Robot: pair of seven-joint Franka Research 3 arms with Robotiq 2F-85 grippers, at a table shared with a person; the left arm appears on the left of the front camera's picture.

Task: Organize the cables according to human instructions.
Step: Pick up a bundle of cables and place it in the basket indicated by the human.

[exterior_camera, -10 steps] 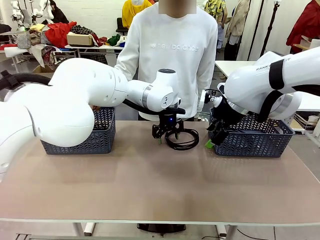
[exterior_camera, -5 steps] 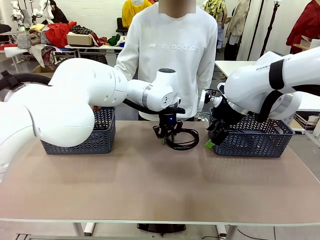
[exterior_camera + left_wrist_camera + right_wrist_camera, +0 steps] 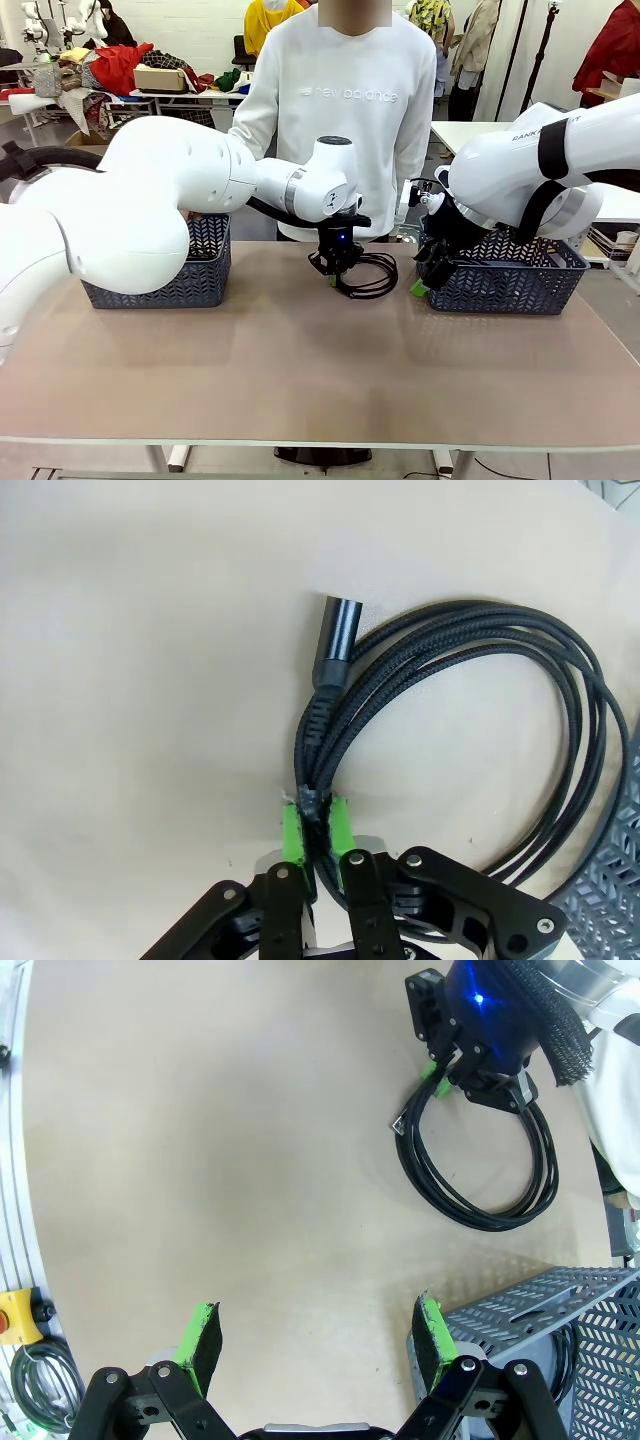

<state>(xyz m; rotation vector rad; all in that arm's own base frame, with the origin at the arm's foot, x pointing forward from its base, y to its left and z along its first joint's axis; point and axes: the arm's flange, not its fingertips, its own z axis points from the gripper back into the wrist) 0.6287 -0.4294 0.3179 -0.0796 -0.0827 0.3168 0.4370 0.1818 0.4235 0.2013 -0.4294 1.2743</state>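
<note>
- Behind the bench (image 3: 300, 400) stands the human (image 3: 345, 110) in a white long-sleeved sweatshirt, with racks of clothing and other tables farther back.
- Smooth and matte, the beige bench top lies bare across its whole near half, from the claws to the near edge.
- Reaching in over the middle of the far side, the left claw (image 3: 336, 277) points down at the bench; in the left wrist view, this left claw (image 3: 316, 825) has its green pads (image 3: 291, 832) pressed together, pinching a bundle of strands of a cable (image 3: 470, 710).
- That cable is a braided black cord wound in a round coil, lying flat on the bench just ahead of and to one side of the left claw; a glossy black cylindrical plug (image 3: 335, 640) with a ribbed collar lies just beyond the pinched strands.
- In the front view, the coil (image 3: 368, 278) lies between the two claws, touching the left one and apart from the right one.
- Spread wide, the right claw (image 3: 316, 1338) holds nothing and hovers over bare bench; one of its fingers sits just beside the corner of a blue-grey lattice basket (image 3: 560, 1310).
- Inside that basket, dark cord shows through the plastic lattice wall.
- A second lattice basket (image 3: 190, 270) stands at the far left of the bench, well apart from the left claw.
</note>
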